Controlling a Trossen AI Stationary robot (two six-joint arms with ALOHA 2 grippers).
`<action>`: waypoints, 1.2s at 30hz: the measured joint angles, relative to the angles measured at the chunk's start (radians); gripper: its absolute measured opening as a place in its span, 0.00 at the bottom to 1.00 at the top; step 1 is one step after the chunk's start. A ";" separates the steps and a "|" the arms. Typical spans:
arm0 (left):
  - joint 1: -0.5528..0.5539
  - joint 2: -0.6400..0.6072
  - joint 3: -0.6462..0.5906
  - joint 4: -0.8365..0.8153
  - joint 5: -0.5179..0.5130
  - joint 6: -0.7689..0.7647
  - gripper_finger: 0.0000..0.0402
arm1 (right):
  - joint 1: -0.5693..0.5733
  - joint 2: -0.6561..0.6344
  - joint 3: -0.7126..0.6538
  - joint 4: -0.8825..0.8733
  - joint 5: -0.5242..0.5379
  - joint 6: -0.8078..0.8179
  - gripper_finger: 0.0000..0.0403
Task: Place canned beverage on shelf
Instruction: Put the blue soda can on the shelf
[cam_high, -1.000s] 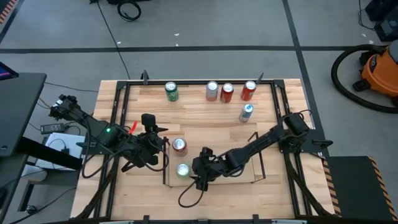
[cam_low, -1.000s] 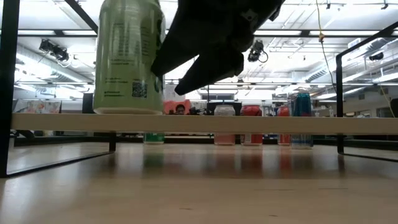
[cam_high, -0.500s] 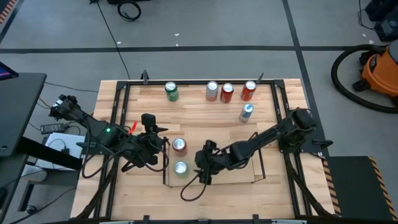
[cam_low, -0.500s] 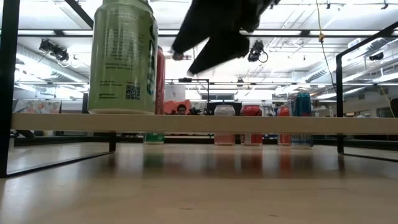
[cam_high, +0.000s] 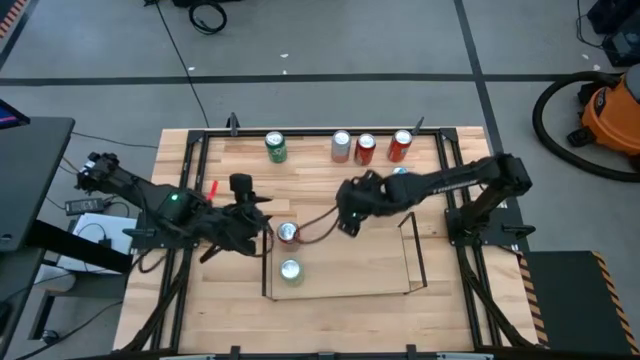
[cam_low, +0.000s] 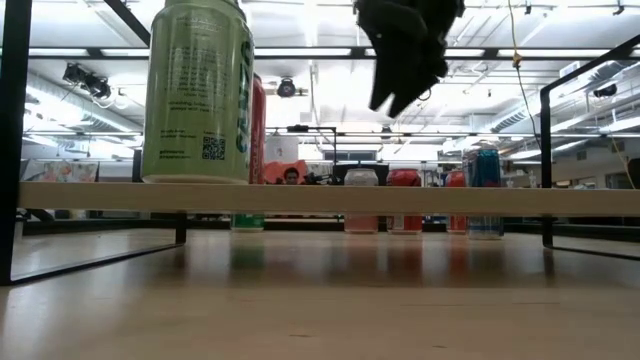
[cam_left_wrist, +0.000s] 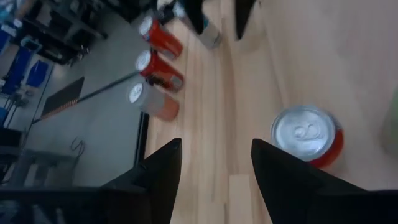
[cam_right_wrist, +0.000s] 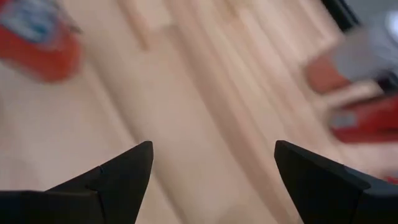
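Canned beverages are seen from above in two places. On the shelf (cam_high: 338, 292) — a low black-rod frame with a pale wood floor — a pale green can (cam_high: 291, 270) stands near its left end, and a red can (cam_high: 288, 234) stands just behind it. Along the far edge of the table (cam_high: 330, 320) a green can (cam_high: 276, 147), a silver can (cam_high: 341, 146) and two red cans (cam_high: 366, 149) are lined up. The left gripper (cam_high: 262, 222) is held just left of the shelf's red can, nothing being gripped. The right gripper (cam_high: 345, 212) is raised over the shelf's far edge, clear of every can.

At table height, the pale green can (cam_low: 198, 92) is seen upright on the shelf floor (cam_low: 400, 199), a sliver of the red can (cam_low: 259, 130) showing behind it. The right gripper (cam_low: 405, 60) hangs above, to the right of both, touching nothing.

Past the left wrist's fingers (cam_left_wrist: 158, 180), about half open and empty, the red can's silver top (cam_left_wrist: 306, 134) is seen close by; four further cans (cam_left_wrist: 155, 71) lie beyond.

In the right wrist picture the fingers (cam_right_wrist: 112, 177) are spread wide and empty — only blurred wood and red and silver shapes are made out beyond.
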 joint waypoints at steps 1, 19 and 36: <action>-0.009 -0.030 -0.042 0.040 -0.002 0.010 0.51 | -0.016 -0.010 0.000 -0.026 0.001 0.000 0.86; -0.040 -0.504 -0.459 0.332 -0.062 -0.085 0.51 | -0.415 -0.054 0.000 -0.306 -0.127 -0.094 0.86; -0.040 -0.544 -0.588 0.342 -0.069 -0.296 0.51 | -0.588 -0.052 -0.134 -0.338 -0.290 -0.117 0.86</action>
